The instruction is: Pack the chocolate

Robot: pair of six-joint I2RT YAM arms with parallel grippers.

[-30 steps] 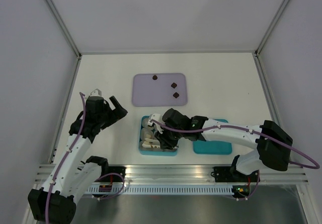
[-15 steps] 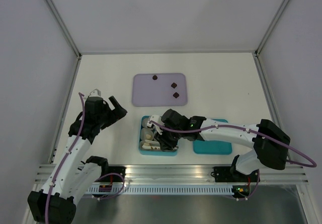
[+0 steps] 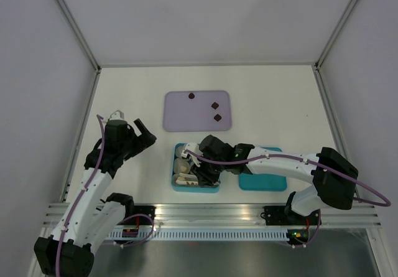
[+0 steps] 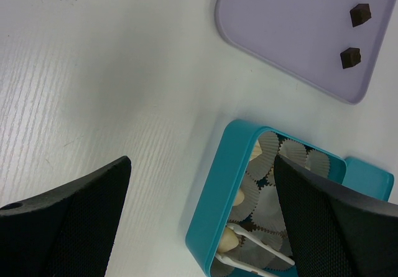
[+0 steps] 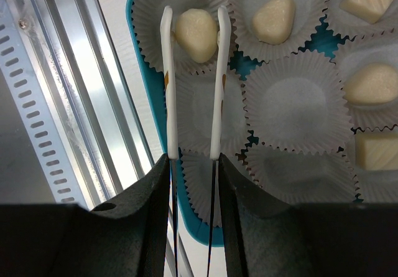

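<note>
The right gripper [image 5: 193, 165] is clenched on white tweezers [image 5: 216, 90]. Their tips reach ahead and flank a cream-white chocolate [image 5: 195, 35] in a paper cup [image 5: 149, 15] of the teal box [image 5: 142, 84]. The right tip is against it and the left tip is just beside it. To the gripper's right, four more cream pieces [image 5: 273, 18] sit in cups among unfilled ones. Only this wrist view shows the box's contents plainly; from above, the arm covers most of them.

The left gripper [image 4: 200, 165] hangs released, fingers [image 4: 68, 221] spread wide over the table [image 4: 93, 71]. Ahead and to its right lies the box, and beyond it the lavender tray [image 4: 280, 28] with dark chocolates [image 4: 359, 14]. Its own view shows two of them; the overhead view shows three.
</note>
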